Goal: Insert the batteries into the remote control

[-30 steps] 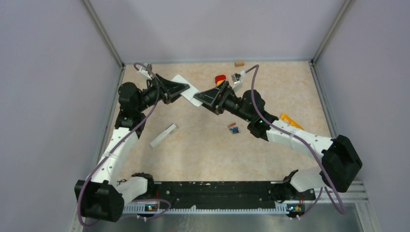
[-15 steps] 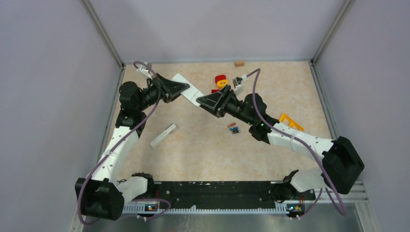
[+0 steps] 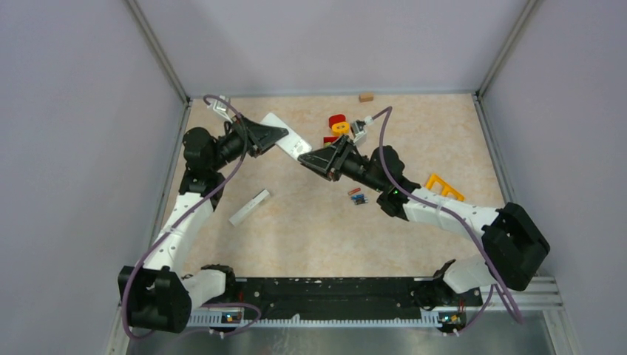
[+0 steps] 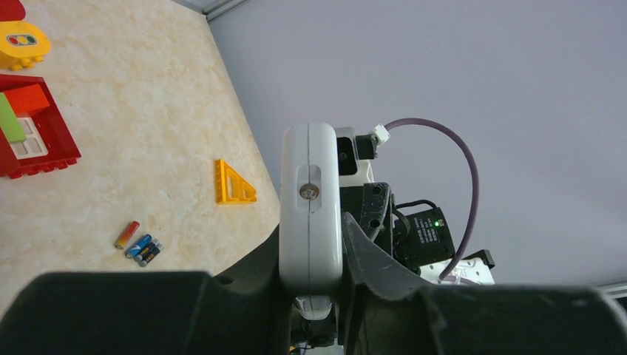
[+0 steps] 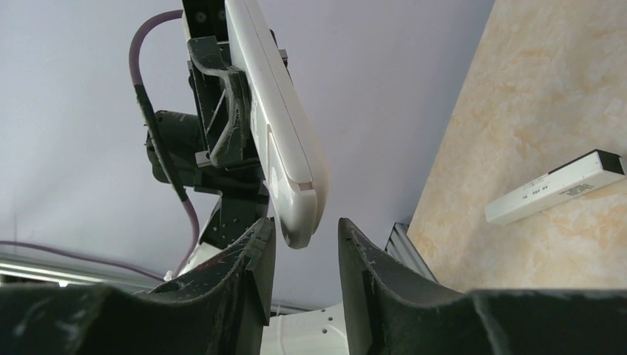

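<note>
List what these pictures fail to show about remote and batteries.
- Remote battery slot: left wrist view shows only an end, right wrist view an edge.
- Batteries: markings too small in top and left wrist views.
- Right hand: touching the remote or not, unclear in right wrist view.

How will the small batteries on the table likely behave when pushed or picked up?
The batteries are round cylinders lying on their sides, so a nudge would probably roll them. They lie close together, so pinching one likely disturbs its neighbours. The casings look stiff and probably slick.
</note>
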`<state>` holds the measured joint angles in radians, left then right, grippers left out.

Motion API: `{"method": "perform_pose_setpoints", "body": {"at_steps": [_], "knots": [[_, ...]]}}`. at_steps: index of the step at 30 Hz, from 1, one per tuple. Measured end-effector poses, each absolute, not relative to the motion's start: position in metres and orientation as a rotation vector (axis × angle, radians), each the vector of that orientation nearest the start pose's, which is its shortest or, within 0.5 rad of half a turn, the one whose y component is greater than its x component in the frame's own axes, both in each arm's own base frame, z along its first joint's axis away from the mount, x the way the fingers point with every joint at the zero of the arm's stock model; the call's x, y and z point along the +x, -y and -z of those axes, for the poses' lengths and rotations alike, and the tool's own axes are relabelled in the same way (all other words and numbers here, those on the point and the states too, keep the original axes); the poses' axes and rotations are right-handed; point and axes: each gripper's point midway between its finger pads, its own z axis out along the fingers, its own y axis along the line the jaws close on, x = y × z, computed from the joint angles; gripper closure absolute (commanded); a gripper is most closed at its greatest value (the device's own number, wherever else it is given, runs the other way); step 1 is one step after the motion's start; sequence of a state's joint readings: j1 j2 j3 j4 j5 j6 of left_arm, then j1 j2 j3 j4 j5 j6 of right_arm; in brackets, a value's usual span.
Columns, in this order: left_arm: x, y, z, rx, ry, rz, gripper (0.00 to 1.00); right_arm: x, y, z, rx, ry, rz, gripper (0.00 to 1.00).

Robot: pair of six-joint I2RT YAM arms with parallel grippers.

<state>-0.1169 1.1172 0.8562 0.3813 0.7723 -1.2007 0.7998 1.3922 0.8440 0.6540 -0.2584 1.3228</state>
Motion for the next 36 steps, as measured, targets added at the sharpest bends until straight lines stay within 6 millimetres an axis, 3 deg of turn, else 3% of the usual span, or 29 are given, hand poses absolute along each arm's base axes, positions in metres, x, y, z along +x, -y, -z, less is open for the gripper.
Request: {"method": "perform_pose_setpoints", "body": {"at_steps": [7,18,26,36], "knots": [[0.308,0.186,-0.347,-0.169,-1.705,1.578,1.00,0.250,-0.382,-0.308,0.208,-1.792,-1.855,0.74],[0.309,0.184,-0.330,-0.138,-1.730,1.532,1.00,0.251,-0.384,-0.291,0.244,-1.912,-1.798,0.72],[0.311,0.186,-0.319,-0.136,-1.763,1.550,1.00,0.251,-0.384,-0.282,0.255,-1.959,-1.767,0.83],[0.315,0.182,-0.303,-0.124,-1.801,1.473,1.00,0.252,-0.387,-0.274,0.264,-2.021,-1.743,0.86]]}}
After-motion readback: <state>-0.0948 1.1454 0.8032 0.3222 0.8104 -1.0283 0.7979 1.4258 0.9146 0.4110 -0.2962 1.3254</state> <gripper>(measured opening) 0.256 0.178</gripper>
